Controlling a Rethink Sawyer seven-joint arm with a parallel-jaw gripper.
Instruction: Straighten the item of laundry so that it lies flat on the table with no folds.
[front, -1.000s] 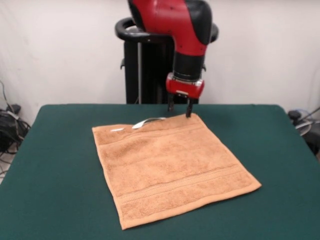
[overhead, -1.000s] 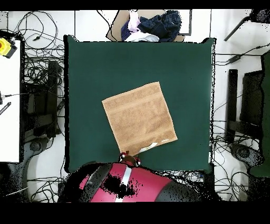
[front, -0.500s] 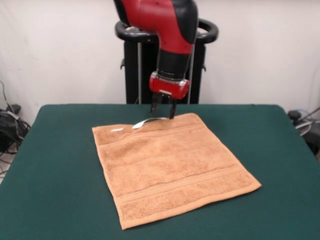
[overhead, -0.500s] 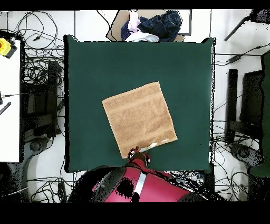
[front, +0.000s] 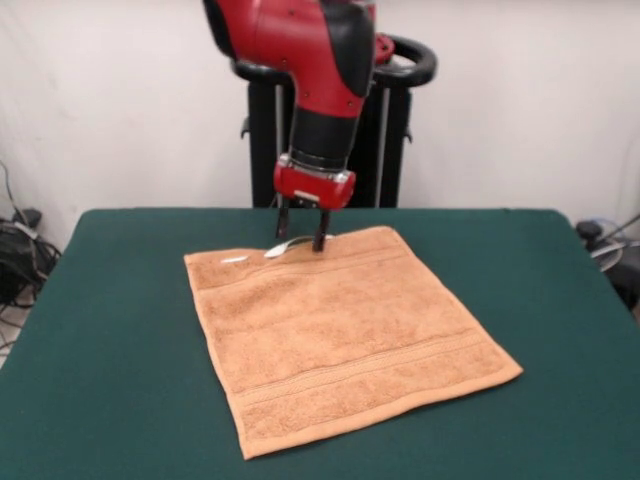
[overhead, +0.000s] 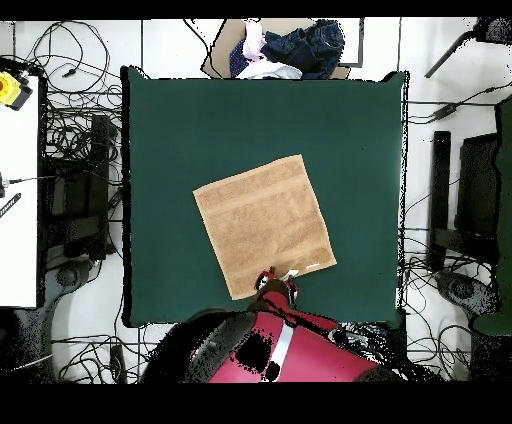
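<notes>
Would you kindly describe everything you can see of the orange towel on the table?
The towel is a square of orange-tan terry cloth with a woven stripe band near its front edge. It lies spread nearly flat on the green table, turned at an angle to the table's edges. A small white tag curls up at its far edge, where the claw, fingers apart, stands right at it.

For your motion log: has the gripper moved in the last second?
Yes. In the front view the gripper has slid leftward along the towel's far edge, away from its corner.

Front camera facing across the table, overhead camera straight down; table shared.
</notes>
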